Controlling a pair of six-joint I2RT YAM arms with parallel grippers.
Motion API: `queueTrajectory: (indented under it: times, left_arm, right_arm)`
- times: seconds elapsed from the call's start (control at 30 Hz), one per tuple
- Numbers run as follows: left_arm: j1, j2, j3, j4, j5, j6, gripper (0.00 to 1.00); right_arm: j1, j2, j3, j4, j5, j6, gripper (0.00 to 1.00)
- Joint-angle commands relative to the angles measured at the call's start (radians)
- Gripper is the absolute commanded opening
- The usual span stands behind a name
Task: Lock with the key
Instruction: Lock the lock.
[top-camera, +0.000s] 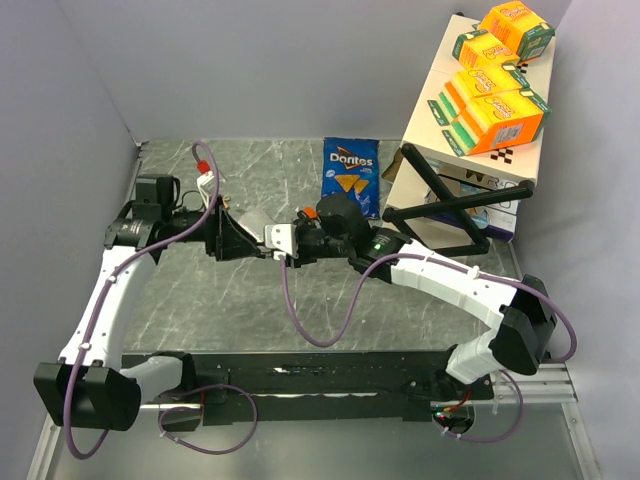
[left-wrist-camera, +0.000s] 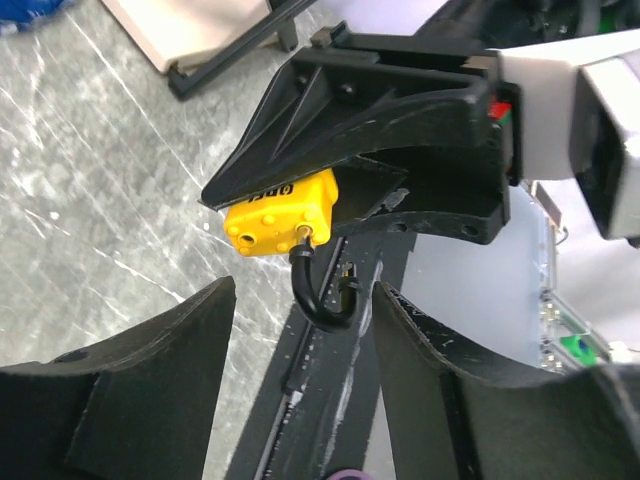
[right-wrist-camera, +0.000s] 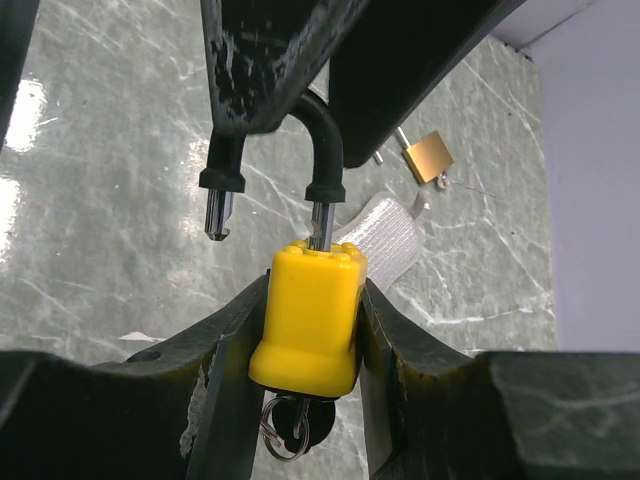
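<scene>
Two grippers on one yellow padlock above the table: my right gripper clamps its body, key hanging below, while my left gripper straddles the open shackle; pinching or not, I cannot tell. If I push crooked, the free leg misses its hole, or the body twists loose and skids on that glossy marbled top, grey walls close around, Doritos bag behind.
</scene>
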Motion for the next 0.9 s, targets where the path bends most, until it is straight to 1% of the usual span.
queueTrajectory:
  times: [0.0,0.03,0.07,0.1,0.13,0.23,0.4,0.57,0.63,0.67,0.7,0.8,0.87]
  left_arm:
    - [-0.018,0.009,-0.006,0.053,0.004,-0.065,0.6]
    - [-0.021,0.008,-0.007,0.072,0.01,-0.065,0.57]
    - [-0.025,0.008,-0.01,0.082,0.016,-0.117,0.56]
    - [-0.027,0.005,-0.015,0.091,0.028,-0.127,0.54]
    - [-0.029,0.005,-0.021,0.1,0.03,-0.131,0.48]
    - [-0.035,0.008,-0.032,0.108,0.038,-0.147,0.39]
    - [-0.041,0.009,-0.035,0.108,0.025,-0.151,0.37]
    - [-0.042,0.023,-0.027,0.059,0.016,-0.118,0.42]
    - [-0.045,0.025,-0.027,0.053,0.012,-0.111,0.42]
    - [-0.044,0.026,-0.027,0.048,0.015,-0.111,0.41]
    - [-0.044,0.028,-0.026,0.043,0.019,-0.107,0.38]
    - [-0.045,0.031,-0.02,0.033,0.028,-0.096,0.32]
    - [-0.044,0.025,-0.016,0.03,0.028,-0.085,0.32]
  right_arm:
    - [0.006,-0.076,-0.012,0.127,0.003,-0.039,0.0]
    - [0.005,-0.078,-0.016,0.131,0.009,-0.047,0.0]
    - [0.006,-0.08,-0.019,0.137,0.014,-0.048,0.0]
    - [0.005,-0.08,-0.022,0.145,0.017,-0.05,0.0]
    - [0.005,-0.081,-0.026,0.156,0.024,-0.056,0.0]
    - [0.008,-0.084,-0.034,0.156,0.021,-0.062,0.0]
    - [0.006,-0.087,-0.04,0.185,0.026,-0.061,0.0]
    - [0.008,-0.086,-0.04,0.2,0.032,-0.058,0.0]
    - [0.009,-0.081,-0.037,0.197,0.028,-0.053,0.0]
    - [0.011,-0.081,-0.036,0.191,0.02,-0.055,0.0]
    - [0.011,-0.081,-0.036,0.191,0.018,-0.055,0.0]
    - [0.014,-0.083,-0.037,0.191,0.014,-0.055,0.0]
    - [0.017,-0.084,-0.039,0.188,0.012,-0.055,0.0]
